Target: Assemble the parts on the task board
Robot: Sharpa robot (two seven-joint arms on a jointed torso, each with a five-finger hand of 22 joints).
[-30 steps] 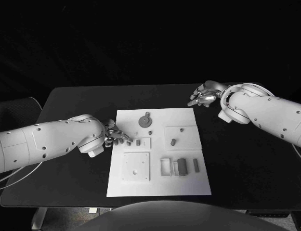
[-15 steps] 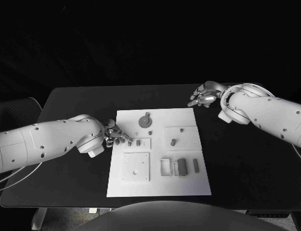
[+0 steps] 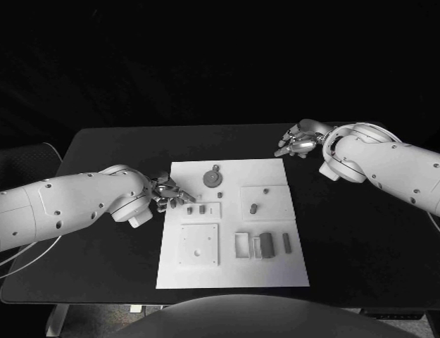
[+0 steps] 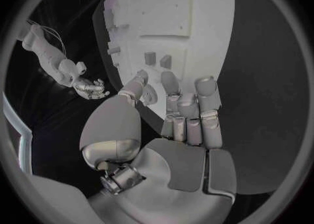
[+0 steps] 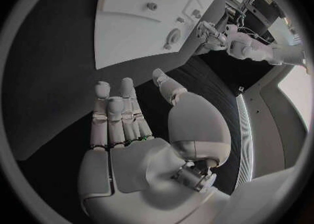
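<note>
black table (image 3: 98, 151) under you: the task board (image 3: 235, 271) lies mid-table, its small parts (image 3: 196, 208) just beside your left hand (image 3: 166, 194), fingers loosely apart and empty, while the right hand (image 3: 299, 140) hovers open, well off.

1 task board (image 3: 232, 274), 2 hands (image 3: 167, 195) (image 3: 299, 141), approx 9 parts (image 3: 267, 243).

Left hand (image 3: 165, 194) with fingers (image 4: 196, 103) curled, holding nothing; right hand (image 3: 299, 139) with fingers (image 5: 118, 109) half-curled and apart, holding nothing.
</note>
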